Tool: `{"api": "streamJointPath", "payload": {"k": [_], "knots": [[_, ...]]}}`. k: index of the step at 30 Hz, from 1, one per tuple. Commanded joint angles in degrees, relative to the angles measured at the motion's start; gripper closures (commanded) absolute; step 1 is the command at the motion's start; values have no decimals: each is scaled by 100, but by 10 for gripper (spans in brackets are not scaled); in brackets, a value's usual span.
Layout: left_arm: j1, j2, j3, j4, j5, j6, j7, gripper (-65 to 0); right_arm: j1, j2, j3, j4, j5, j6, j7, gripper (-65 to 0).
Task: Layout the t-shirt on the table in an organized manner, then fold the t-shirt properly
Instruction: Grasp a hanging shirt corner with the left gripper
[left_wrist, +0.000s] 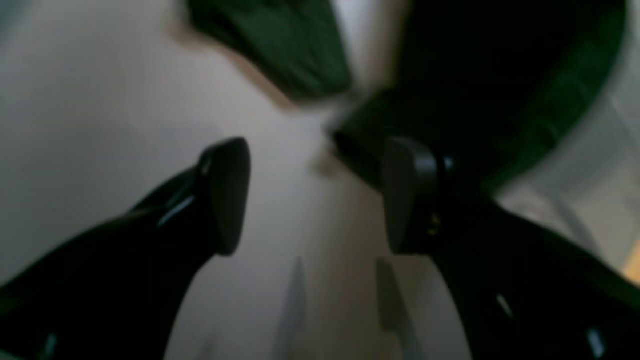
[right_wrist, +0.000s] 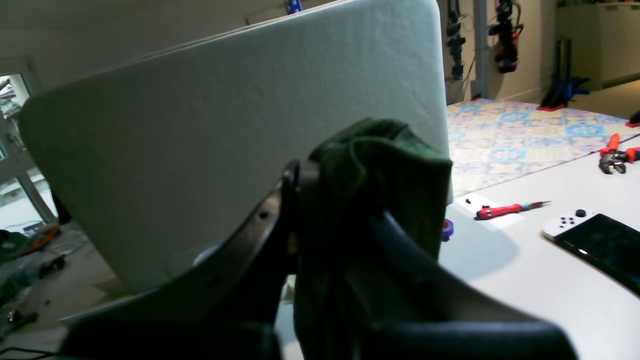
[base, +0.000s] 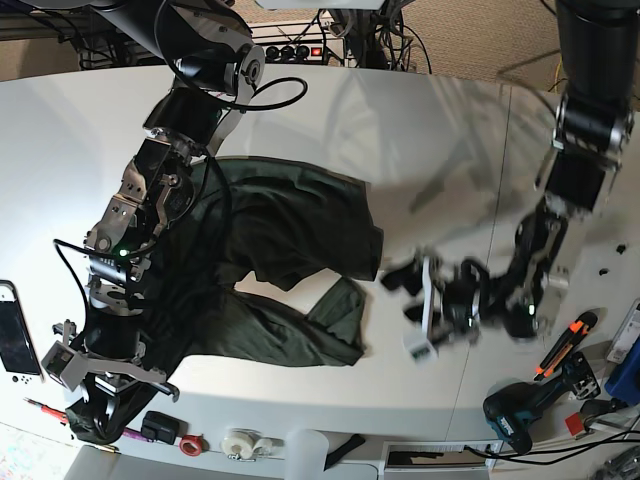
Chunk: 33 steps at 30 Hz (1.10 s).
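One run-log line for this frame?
left gripper: open, empty, beside shirt | right gripper: shut on shirt at table edge | shirt: crumpled, unfolded

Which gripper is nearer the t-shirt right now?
Right. The right gripper is clamped on a bunch of the t-shirt at the table's near edge; the left gripper is open, just off the shirt's side.

surface: white table (base: 420, 130) | on it: crumpled green t-shirt (base: 290, 230), red screwdriver (right_wrist: 505, 209), tape rolls (base: 240, 442)
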<state>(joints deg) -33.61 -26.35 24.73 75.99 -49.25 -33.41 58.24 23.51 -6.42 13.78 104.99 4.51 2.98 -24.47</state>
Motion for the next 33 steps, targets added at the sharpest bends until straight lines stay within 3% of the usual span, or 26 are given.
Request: {"api": "streamJointPath", "payload": {"k": [1,4,8,15,21,27,31,33], "knots": [[-68,-44,-52,74,-133,-151,-120,-388,173,39,-26,94,-59,37,149,0],[295,-28,-50,72,74,-240,-645,-388,173,39,-26,94,-444,33,81,0],[522,111,-50,72,973,170,-1464,-388,170,39,-26,94,-634,-111,48,0],[466,721,-50,-70,1974,378,-1620,-388,101,37,-26,94,-647,-133,-2,0],[22,1274,-50,-1703,1915,319,-1676,-384,-101,39,-26,94,-761,-136,24,0],[-435,1408,-50,-2494,1316,186,-1655,-384,-192,39,-26,94,-758,-136,48,0],[-492,1410,-50,-2494,1045,175,-1440,-289,-225,42,-26,94,-758,-136,55,0],[-450,1412,-50,-2494,802,-92,-1316,-258,-232,42,-26,94,-758,-133,50,0]]}}
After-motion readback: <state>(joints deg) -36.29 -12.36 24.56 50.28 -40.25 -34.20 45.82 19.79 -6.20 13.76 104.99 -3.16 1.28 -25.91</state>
